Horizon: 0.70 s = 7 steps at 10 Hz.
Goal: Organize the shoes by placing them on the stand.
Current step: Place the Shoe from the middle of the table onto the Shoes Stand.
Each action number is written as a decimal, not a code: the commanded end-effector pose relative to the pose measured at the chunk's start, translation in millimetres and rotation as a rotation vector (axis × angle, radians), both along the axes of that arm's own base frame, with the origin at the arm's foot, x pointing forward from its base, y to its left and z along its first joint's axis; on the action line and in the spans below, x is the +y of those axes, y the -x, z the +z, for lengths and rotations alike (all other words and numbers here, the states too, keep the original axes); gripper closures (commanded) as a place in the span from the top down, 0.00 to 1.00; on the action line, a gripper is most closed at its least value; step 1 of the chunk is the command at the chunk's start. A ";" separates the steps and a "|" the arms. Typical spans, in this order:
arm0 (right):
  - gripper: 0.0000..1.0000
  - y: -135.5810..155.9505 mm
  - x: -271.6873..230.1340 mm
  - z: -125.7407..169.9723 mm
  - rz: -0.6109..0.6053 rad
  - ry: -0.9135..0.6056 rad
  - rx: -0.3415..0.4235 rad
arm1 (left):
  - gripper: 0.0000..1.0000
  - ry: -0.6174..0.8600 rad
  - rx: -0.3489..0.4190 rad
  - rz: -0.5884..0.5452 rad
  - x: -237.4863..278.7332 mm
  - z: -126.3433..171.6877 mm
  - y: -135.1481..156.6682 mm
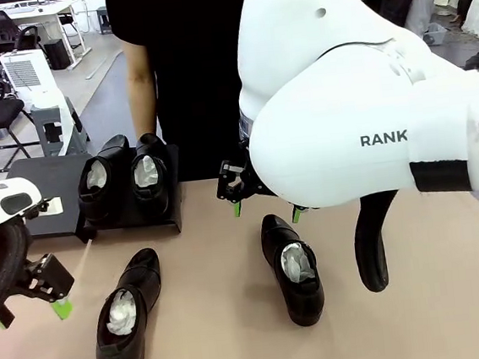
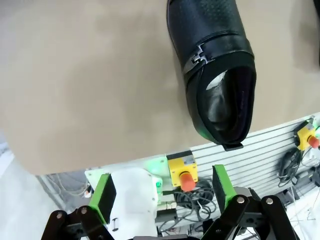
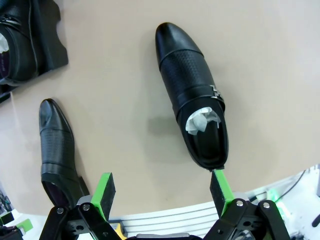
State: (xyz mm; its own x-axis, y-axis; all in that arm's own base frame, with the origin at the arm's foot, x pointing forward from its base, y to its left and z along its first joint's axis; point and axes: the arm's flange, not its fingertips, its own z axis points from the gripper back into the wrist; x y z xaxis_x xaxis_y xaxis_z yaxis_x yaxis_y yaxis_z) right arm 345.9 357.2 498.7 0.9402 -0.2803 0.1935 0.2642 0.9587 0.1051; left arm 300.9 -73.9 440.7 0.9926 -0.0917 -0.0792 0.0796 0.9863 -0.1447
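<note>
While one pair sits on the stand, two loose shoes lie before it; left gripper and right gripper gape empty

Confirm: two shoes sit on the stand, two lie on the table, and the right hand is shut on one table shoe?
No. The right hand is open and holds nothing; the shoe lies free on the table, as the right wrist view shows. The rest stands.
</note>
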 end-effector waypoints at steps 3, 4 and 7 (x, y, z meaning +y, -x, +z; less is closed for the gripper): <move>1.00 -3.8 0.3 3.6 0.014 0.015 0.000 | 1.00 -0.039 -0.061 -0.041 -11.9 -44.8 -17.9; 1.00 -3.8 0.3 3.6 0.014 0.015 0.000 | 1.00 -0.066 -0.070 -0.027 -13.7 -58.9 -22.2; 1.00 -3.8 0.3 3.6 0.014 0.015 0.000 | 1.00 -0.081 -0.099 -0.014 -16.3 -84.1 -27.0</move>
State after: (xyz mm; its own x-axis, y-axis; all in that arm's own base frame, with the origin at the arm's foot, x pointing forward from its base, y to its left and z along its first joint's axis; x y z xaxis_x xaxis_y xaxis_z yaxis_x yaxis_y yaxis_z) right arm 346.0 357.5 498.3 0.9405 -0.2797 0.1927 0.2638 0.9589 0.1043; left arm 352.3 -94.6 377.6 0.9918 -0.1274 -0.0138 0.1260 0.9891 -0.0761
